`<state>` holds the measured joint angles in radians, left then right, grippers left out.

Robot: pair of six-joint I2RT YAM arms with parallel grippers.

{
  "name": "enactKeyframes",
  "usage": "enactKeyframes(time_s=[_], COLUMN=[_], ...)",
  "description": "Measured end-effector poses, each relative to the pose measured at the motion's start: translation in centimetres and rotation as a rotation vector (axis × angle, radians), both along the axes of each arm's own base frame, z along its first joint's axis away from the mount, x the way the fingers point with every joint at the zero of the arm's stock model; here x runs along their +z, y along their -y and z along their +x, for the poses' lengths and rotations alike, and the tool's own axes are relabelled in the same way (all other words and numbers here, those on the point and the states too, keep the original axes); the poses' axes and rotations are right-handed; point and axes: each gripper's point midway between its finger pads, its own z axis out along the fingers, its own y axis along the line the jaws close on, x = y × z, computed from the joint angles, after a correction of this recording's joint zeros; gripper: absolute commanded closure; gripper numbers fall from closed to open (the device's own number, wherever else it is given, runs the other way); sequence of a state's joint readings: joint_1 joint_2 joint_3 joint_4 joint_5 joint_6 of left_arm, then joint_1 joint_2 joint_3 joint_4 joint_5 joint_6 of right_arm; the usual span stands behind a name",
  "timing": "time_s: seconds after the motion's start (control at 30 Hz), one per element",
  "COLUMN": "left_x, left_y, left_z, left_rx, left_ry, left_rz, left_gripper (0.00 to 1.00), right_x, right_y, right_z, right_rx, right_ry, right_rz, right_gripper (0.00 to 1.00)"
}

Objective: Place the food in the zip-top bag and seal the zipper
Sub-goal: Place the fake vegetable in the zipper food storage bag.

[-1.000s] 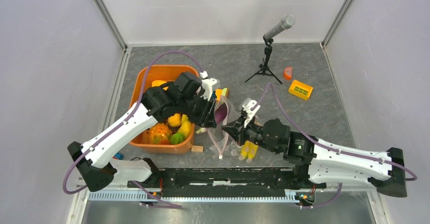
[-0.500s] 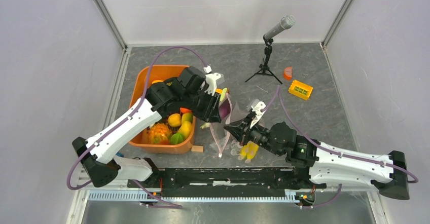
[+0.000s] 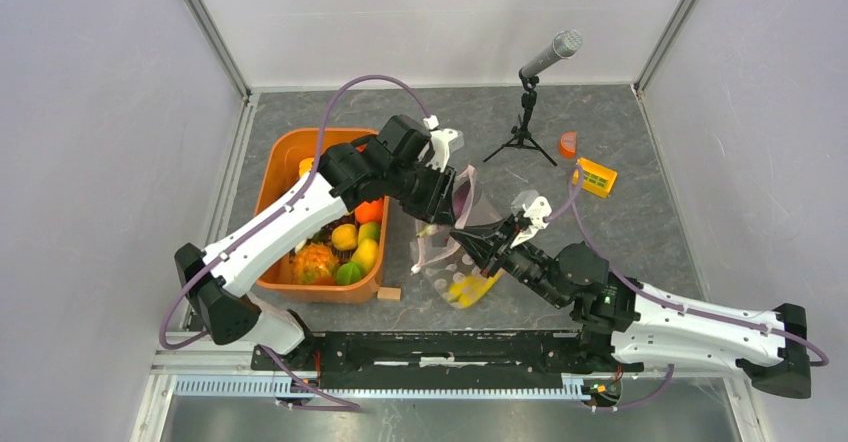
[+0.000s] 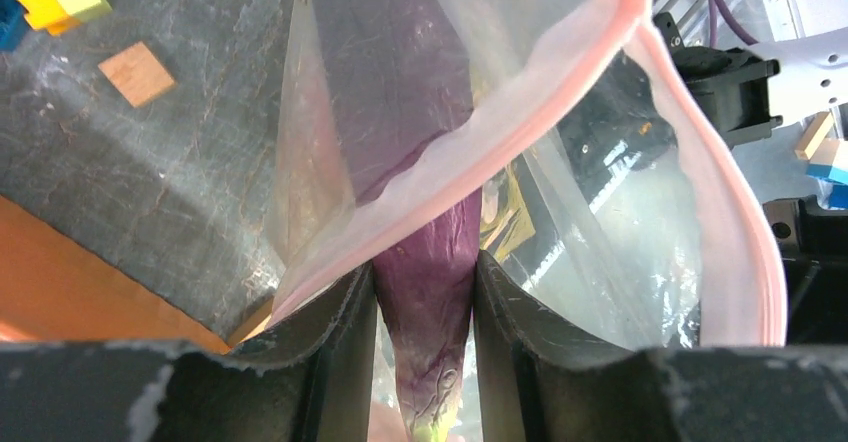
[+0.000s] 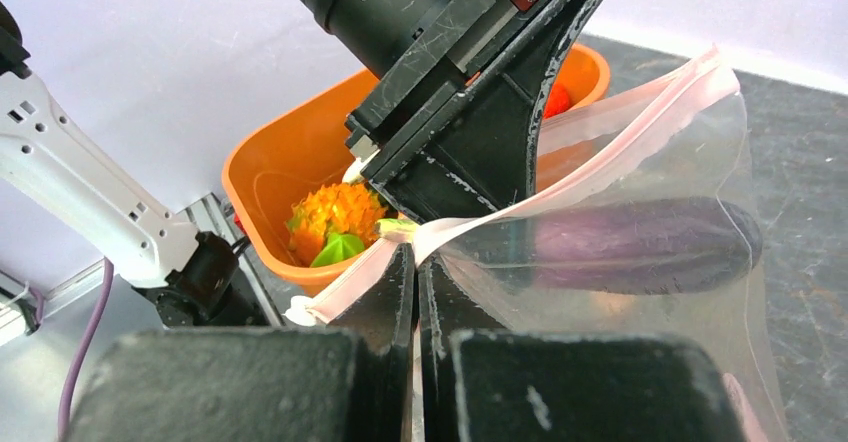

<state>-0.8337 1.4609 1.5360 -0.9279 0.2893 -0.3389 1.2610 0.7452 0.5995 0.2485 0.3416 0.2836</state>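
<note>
While the clear plastic zip-top bag (image 3: 447, 254) is held up with its mouth open, a long purple toy eggplant (image 5: 640, 242) pokes in through that mouth. A yellow toy food (image 3: 468, 288) lies at the bottom of the bag, low by the grey surface (image 3: 640, 222). The left gripper (image 4: 423, 274) is part way open and squeezes the eggplant's stem end. The right gripper (image 5: 415, 262) is closed tight on the pink zipper strip (image 5: 620, 112), holding the mouth up. So the job looks only just begun. An orange toy pineapple (image 3: 313, 262) and more fruits sit in the orange plastic tub (image 3: 290, 157) beside the bag. They have to go in, and then the zipper needs closing.
</note>
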Motion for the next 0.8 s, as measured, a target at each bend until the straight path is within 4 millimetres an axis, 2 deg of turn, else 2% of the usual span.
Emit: enactKeyframes(time_s=[0.1, 0.2, 0.33, 0.43, 0.53, 0.63, 0.73, 0.8], left_x=[0.6, 1.6, 2.1, 2.1, 3.1, 5.4, 7.8, 8.8], left_y=[0.5, 1.0, 1.0, 0.8, 0.5, -0.8, -3.4, -5.9], left_z=[0.6, 1.2, 1.6, 1.9, 2.1, 2.6, 3.1, 3.9], left_rx=[0.0, -0.001, 0.0, -0.003, 0.003, 0.051, 0.151, 0.249], left_ry=[0.013, 0.044, 0.073, 0.099, 0.145, 0.258, 0.401, 0.487], left_rz=[-0.009, -0.026, -0.03, -0.021, -0.036, -0.08, -0.123, -0.14], left_gripper=[0.31, 0.19, 0.1, 0.07, 0.01, 0.0, 0.0, 0.0], right_x=[0.7, 1.1, 0.8, 0.2, -0.2, -0.2, 0.0, 0.0], right_y=[0.5, 1.1, 2.1, 2.8, 3.6, 4.5, 5.4, 6.1], right_z=[0.2, 0.5, 1.4, 2.3, 3.1, 3.9, 4.5, 4.9], right_rx=[-0.015, -0.041, -0.113, -0.179, -0.242, -0.309, -0.362, -0.405], right_ry=[0.029, 0.046, 0.046, 0.038, 0.034, 0.041, 0.066, 0.082], right_rz=[0.008, 0.014, 0.015, 0.003, -0.006, -0.015, -0.036, -0.063], right_gripper=[0.99, 0.99, 0.99, 1.0, 1.0, 0.99, 0.99, 0.99])
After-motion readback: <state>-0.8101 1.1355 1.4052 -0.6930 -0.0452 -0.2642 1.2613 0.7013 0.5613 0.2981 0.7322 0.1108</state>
